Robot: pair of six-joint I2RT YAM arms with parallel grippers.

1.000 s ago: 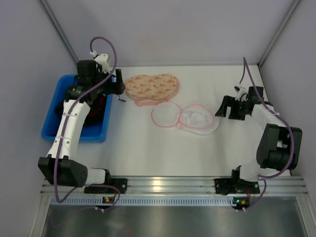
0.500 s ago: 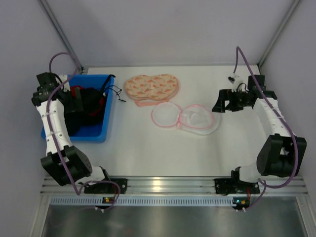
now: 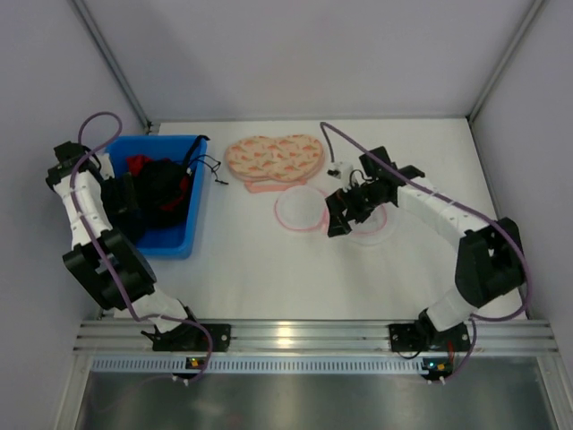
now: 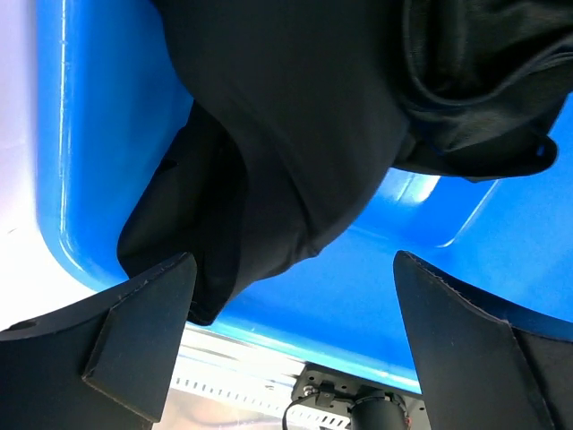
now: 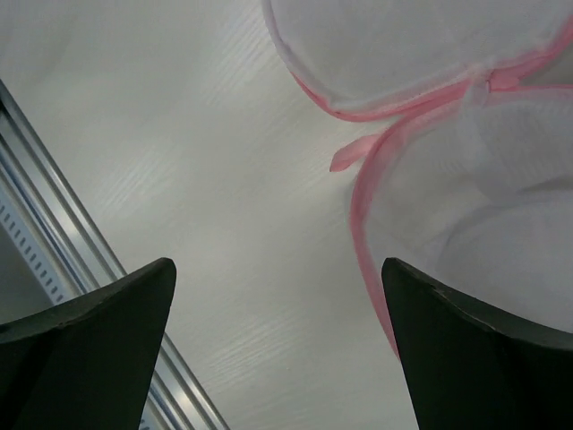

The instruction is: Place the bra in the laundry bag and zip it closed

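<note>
at the table's left edge the bra lies bunched in the bin, just ahead of the left gripper, jaws wide; right gripper, also wide, hovers over the bag mid-table.

Right swings in, left retreats.
The laundry bag now lies ahead of the right fingers; the bra ahead of the left fingers.

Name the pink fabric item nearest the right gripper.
The translucent white mesh laundry bag with pink rim, at the right gripper; the peach patterned heart-shaped cloth lies farther back.
</note>
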